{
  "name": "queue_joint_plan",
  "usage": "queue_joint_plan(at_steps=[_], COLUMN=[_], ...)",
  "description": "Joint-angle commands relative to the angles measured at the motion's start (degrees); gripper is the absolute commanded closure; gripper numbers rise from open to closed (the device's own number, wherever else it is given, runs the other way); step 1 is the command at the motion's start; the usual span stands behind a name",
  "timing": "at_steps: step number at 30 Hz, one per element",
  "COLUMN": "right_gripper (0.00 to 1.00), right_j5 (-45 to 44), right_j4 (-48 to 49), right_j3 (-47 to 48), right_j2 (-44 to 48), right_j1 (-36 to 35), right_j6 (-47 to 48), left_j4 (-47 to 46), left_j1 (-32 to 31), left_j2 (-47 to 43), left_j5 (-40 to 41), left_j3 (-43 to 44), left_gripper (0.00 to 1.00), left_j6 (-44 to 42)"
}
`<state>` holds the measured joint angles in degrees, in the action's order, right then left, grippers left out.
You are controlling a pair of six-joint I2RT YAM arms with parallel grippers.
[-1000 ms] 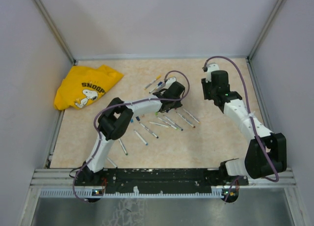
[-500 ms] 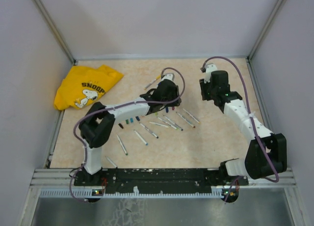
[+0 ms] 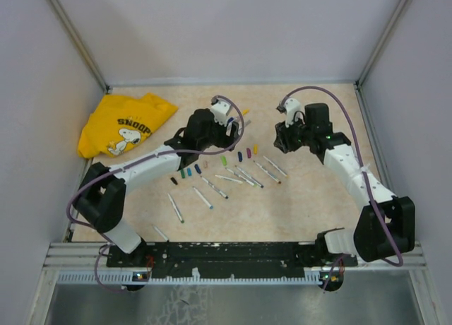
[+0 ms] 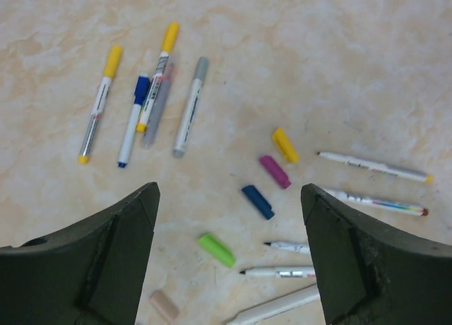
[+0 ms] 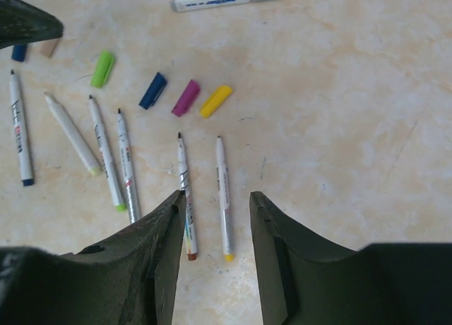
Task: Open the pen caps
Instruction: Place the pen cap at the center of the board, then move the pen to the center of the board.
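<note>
Four loose caps lie in a slanting row on the bench [image 4: 339,49]: a yellow cap [image 4: 284,145], a magenta cap [image 4: 274,171], a blue cap [image 4: 258,201] and a green cap [image 4: 217,249]. Through your left wrist camera they sit ahead of the left fingers [image 4: 116,258], within the span of the gap but touching neither. Those fingers stand wide apart with nothing between them. Your right fingers [image 5: 282,258] are parted only a little and are also empty. From that side the same row lies farther out and left of the gap, with bare-tipped pens [image 5: 185,198] between it and the fingertips. Five capped pens [image 4: 191,106] lie together well apart from the row. From above, a few more caps [image 3: 188,173] lie nearer the arm bases.
</note>
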<state>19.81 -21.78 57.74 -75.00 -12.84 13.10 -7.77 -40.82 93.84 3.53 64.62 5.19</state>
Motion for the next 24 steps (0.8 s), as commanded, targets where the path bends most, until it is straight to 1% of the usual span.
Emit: queue_joint_plan(at_steps=[1, 2, 6, 9, 13, 17, 21, 24], right_gripper=[0.56, 0.54, 0.49, 0.48, 0.46, 0.44, 0.39, 0.38], right_j5=[9.6, 10.8, 14.5, 16.4, 18.9, 19.8, 20.4, 19.9], right_j4=[-1.1, -1.4, -2.4, -2.9, -3.6, -3.3, -2.2, -2.5], right_j3=[0.5, 0.6, 0.6, 0.6, 0.4, -0.1, -1.8, -1.7], right_j2=[2.6, 2.6, 3.0, 3.3, 3.5, 3.6, 3.2, 2.6], right_j1=[0.3, 0.3, 0.3, 0.3, 0.3, 0.3, 0.1, -0.3], right_j6=[4.4, 4.9, 6.6, 7.4, 8.9, 10.2, 11.5, 12.1], left_j4=[-0.2, 0.0, -0.1, -2.9, -5.4, -3.0, 1.1, 4.7], left_j1=[3.6, 4.6, 7.7, 9.8, 13.1, 15.8, 17.9, 19.2], left_j2=[-2.4, -2.2, -1.7, -1.6, -0.1, 3.9, 7.7, 10.4], left_j5=[1.1, 0.4, -2.2, -5.4, -10.3, -12.8, -15.1, -16.1], left_j3=[-2.7, -2.6, -1.8, -2.0, -0.3, 4.7, 10.1, 13.9], left_gripper=[0.13, 0.12, 0.08, 0.01, 0.0, 0.0, 0.0, 0.0], left_j6=[-7.1, -6.7, -5.5, -4.4, -3.6, -4.1, -5.5, -7.0])
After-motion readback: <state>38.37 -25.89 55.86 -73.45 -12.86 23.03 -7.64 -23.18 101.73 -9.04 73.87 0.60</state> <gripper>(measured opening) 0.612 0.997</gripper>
